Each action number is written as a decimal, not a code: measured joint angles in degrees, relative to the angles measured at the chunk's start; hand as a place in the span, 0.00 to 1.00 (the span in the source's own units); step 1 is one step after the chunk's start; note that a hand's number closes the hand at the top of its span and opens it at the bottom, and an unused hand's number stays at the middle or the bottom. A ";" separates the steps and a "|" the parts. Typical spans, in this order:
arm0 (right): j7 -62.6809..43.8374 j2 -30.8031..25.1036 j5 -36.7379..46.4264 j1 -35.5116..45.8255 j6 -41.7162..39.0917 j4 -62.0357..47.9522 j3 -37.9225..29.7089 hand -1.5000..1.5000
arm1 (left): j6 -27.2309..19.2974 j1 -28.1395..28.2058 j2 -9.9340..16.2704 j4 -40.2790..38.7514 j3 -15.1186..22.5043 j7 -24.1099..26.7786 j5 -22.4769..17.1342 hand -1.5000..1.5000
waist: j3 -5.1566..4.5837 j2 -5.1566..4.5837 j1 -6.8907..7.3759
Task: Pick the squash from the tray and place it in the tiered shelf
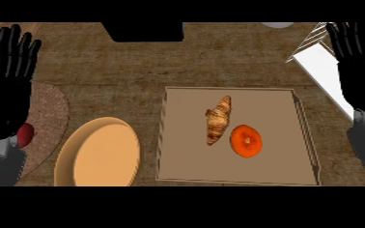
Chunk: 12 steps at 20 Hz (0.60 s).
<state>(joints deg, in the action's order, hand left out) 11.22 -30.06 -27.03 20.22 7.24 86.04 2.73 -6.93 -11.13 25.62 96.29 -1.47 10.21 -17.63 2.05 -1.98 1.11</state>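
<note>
Single head view, taken from above and aimed steeply down at the counter top [214, 58]. The tray [171, 140] is framed right of centre, at close range. Forearms are admitted from the side edges. No second view is provided.

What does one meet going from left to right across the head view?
Left robot hand → orange plate → croissant → orange squash → white tiered shelf → right robot hand.
</note>
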 measured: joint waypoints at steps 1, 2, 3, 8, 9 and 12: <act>-0.01 0.62 0.27 -0.50 0.63 -0.72 0.00 0.00 | -0.27 -0.21 -0.11 -0.55 0.61 -0.48 0.81 0.50 | -0.44 0.39 -0.30; -0.72 1.25 0.90 -1.62 2.42 -0.61 0.17 0.00 | -0.55 -0.10 -0.08 -1.02 1.25 -1.51 1.49 0.50 | -0.80 0.76 -0.73; -1.56 1.72 1.23 -3.03 4.29 -0.66 -0.06 0.00 | -0.65 0.52 -0.22 -1.86 2.20 -2.01 2.40 0.50 | -1.09 1.03 -1.28; -3.60 10.52 -4.03 -7.04 14.10 0.77 -4.62 1.00 | -1.33 3.89 -1.31 -5.85 6.21 -5.63 5.11 0.50 | -0.73 2.19 -5.12; -4.23 8.63 -1.37 -9.45 16.05 -1.35 -4.52 1.00 | -1.37 4.19 -1.33 -6.03 6.46 -5.92 5.27 0.50 | -1.41 1.43 -5.75; -4.28 6.32 6.27 -15.87 24.89 -6.16 -4.44 0.00 | -1.81 5.37 -1.98 -7.20 7.74 -7.01 6.04 0.50 | -2.42 0.82 -6.63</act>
<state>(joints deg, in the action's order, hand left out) 6.94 -23.75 -20.76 4.35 32.13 79.88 -1.71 -8.74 -5.76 23.64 89.09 6.27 3.20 -11.59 -0.37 -1.16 -5.53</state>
